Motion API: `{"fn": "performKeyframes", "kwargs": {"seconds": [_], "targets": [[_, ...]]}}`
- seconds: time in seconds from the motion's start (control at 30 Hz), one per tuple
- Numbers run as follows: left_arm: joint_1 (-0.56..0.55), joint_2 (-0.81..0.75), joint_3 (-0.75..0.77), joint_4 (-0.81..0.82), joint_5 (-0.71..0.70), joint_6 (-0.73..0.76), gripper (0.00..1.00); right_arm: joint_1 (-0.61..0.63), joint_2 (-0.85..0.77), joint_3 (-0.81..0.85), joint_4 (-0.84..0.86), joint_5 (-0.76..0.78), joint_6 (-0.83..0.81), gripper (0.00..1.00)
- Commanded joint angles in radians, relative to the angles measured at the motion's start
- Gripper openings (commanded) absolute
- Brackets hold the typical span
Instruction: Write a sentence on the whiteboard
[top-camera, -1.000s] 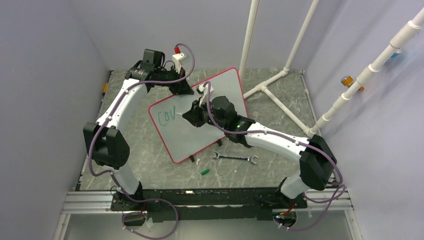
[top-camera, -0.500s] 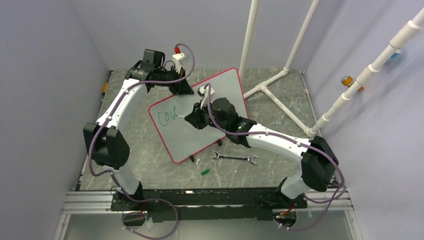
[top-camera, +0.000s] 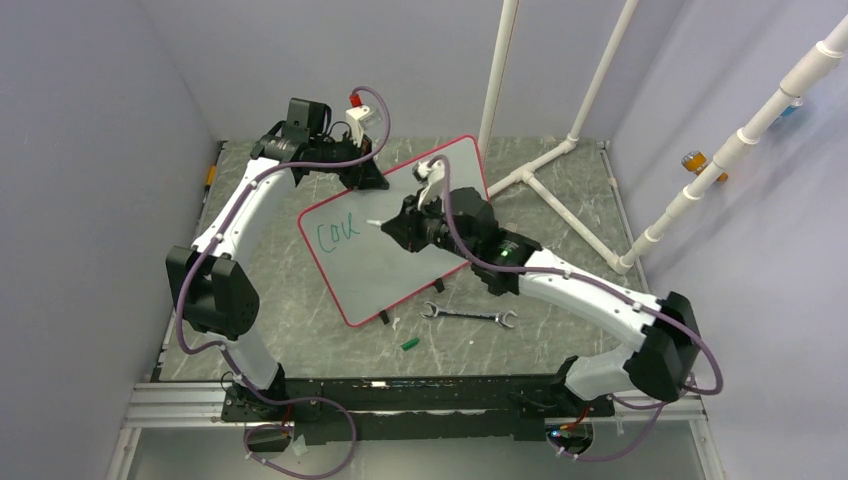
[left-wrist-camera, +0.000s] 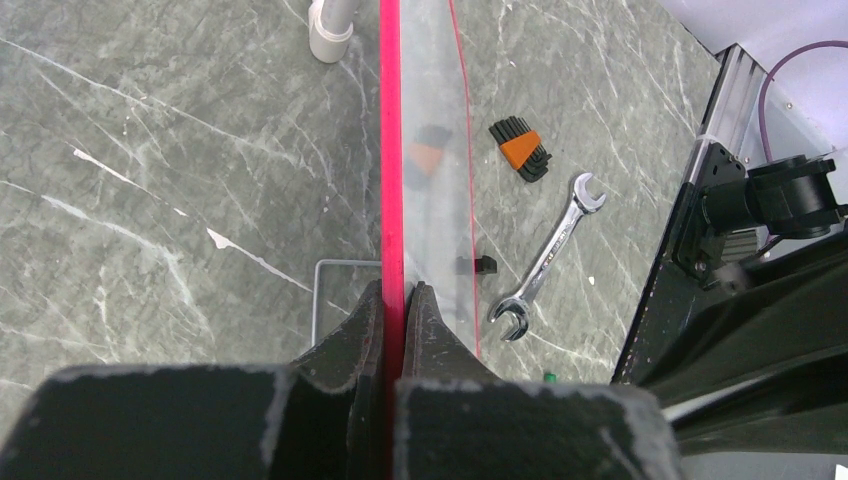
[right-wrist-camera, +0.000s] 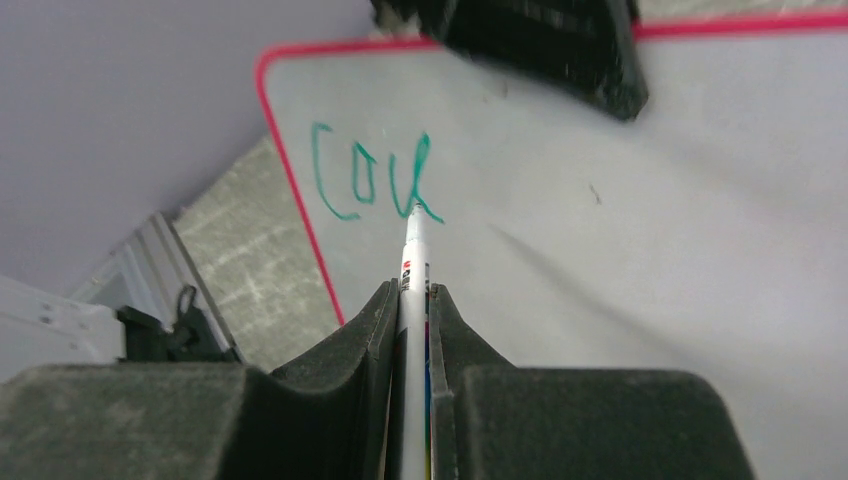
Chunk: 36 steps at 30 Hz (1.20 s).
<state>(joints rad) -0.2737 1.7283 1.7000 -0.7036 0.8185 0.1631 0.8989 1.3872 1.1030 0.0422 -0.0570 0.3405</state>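
Note:
The whiteboard (top-camera: 385, 275), white with a thin red rim, stands tilted on the table. My left gripper (top-camera: 366, 180) is shut on its far edge; in the left wrist view the jaws (left-wrist-camera: 393, 290) pinch the red rim (left-wrist-camera: 391, 150). The sentence (top-camera: 336, 232) is three green letters, "Cou", near the board's left end. My right gripper (top-camera: 397, 226) is shut on a white marker (right-wrist-camera: 414, 258). The marker's tip is lifted clear of the last green stroke of the sentence (right-wrist-camera: 365, 183) on the whiteboard (right-wrist-camera: 620, 260).
A steel wrench (top-camera: 468, 316) and a small green cap (top-camera: 409, 343) lie on the table in front of the board. An orange and black hex key set (left-wrist-camera: 520, 150) lies beyond the board's edge. White pipe framing (top-camera: 540, 170) rises at the back right.
My right gripper has risen with the marker away from the board. The last green letter has gained a stroke. The left arm has not moved.

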Motion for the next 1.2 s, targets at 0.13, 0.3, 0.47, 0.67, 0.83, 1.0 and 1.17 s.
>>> {"fn": "performKeyframes", "kwargs": {"seconds": [0.13,0.3,0.47,0.67,0.83,1.0,1.17], "targets": [[-0.031,-0.019,-0.012,-0.021,-0.123,0.102,0.00,-0.027,-0.129,0.223,-0.192,0.270,0.226,0.00],[-0.033,-0.023,-0.025,-0.009,-0.128,0.099,0.00,-0.065,-0.116,0.398,-0.362,0.356,0.370,0.00],[-0.034,-0.018,-0.028,-0.006,-0.134,0.098,0.00,-0.077,-0.084,0.529,-0.498,0.471,0.493,0.00],[-0.036,-0.010,-0.021,-0.009,-0.138,0.095,0.00,-0.078,-0.043,0.612,-0.565,0.521,0.544,0.00],[-0.040,-0.017,-0.034,0.003,-0.141,0.092,0.00,-0.077,-0.064,0.594,-0.555,0.515,0.549,0.00],[-0.040,-0.012,-0.030,0.000,-0.139,0.091,0.00,-0.078,-0.083,0.572,-0.527,0.477,0.528,0.00],[-0.043,-0.014,-0.033,0.006,-0.143,0.089,0.00,-0.076,-0.085,0.527,-0.510,0.403,0.500,0.00]]}}
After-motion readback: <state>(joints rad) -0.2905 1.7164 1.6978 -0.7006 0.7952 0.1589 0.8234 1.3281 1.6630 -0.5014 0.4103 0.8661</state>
